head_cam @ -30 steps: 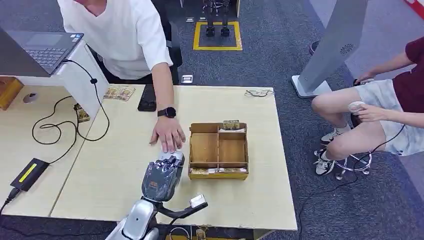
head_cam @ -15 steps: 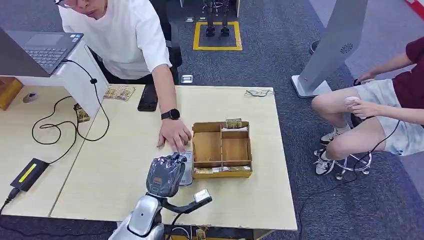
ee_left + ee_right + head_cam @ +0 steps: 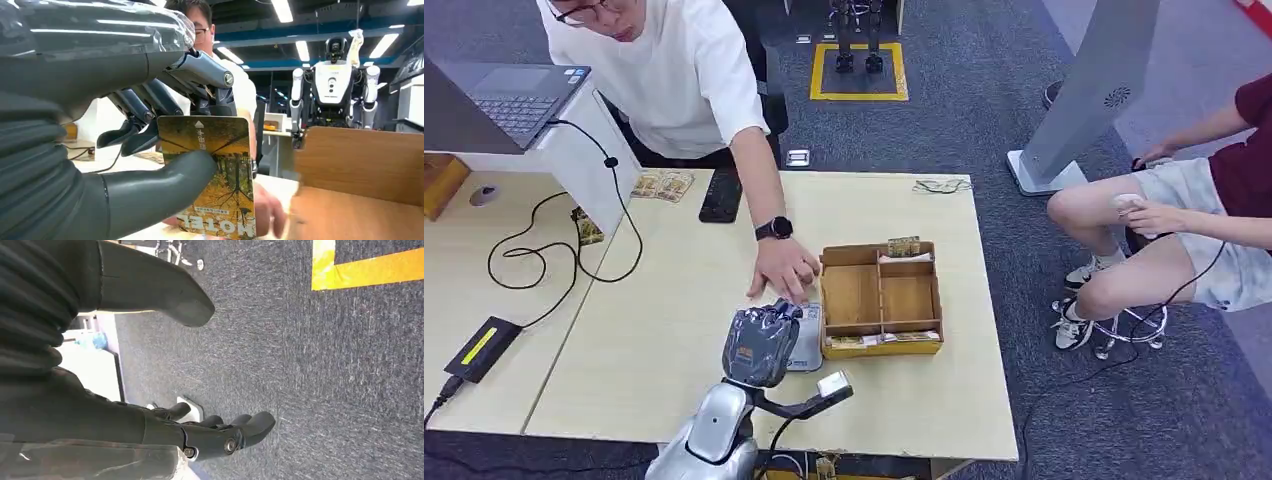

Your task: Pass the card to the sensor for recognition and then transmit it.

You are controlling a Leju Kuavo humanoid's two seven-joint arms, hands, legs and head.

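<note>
Card (image 3: 212,175) pinched upright in left hand (image 3: 761,343), lower centre of frame, long axis vertical; grey sensor pad (image 3: 807,340) touching hand's right side; right hand (image 3: 200,432) hangs open, empty.

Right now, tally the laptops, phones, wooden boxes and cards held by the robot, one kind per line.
Laptop: 1
Phone: 1
Wooden boxes: at least 2
Card, in the left robot hand: 1
Total: at least 5

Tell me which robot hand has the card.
The left hand: it pinches the yellow card between thumb and fingers. The right hand hangs over the carpet, holding nothing.
</note>
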